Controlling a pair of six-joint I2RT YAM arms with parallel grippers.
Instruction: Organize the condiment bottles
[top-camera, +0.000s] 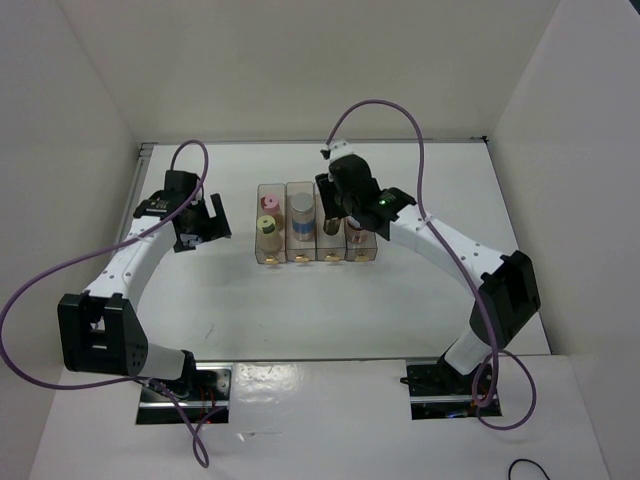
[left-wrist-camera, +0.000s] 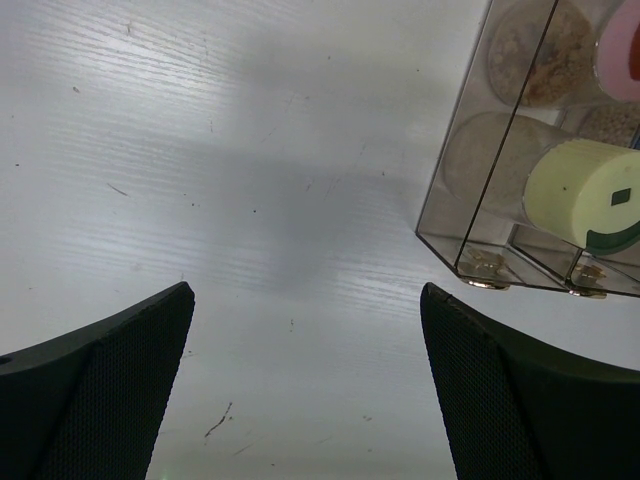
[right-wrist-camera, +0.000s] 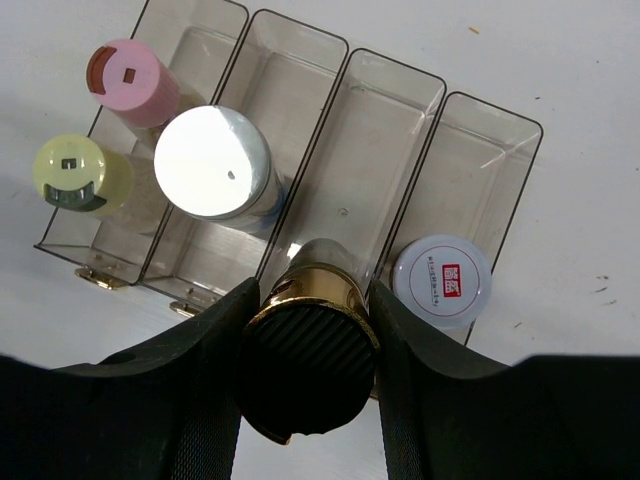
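Four clear bins stand side by side. The leftmost holds a pink-capped bottle and a yellow-green-capped one. A silvery blue-white-capped bottle stands in the second bin, and a lavender-grey-capped one in the fourth. My right gripper is shut on the dark bottle with the black-gold top, held upright over the near end of the third bin. In the top view that gripper hangs over the bins. My left gripper is open and holds nothing, over bare table left of the bins.
White walls enclose the table on the left, back and right. Purple cables loop above both arms. The left arm reaches along the table's left side. Bare tabletop lies in front of the bins.
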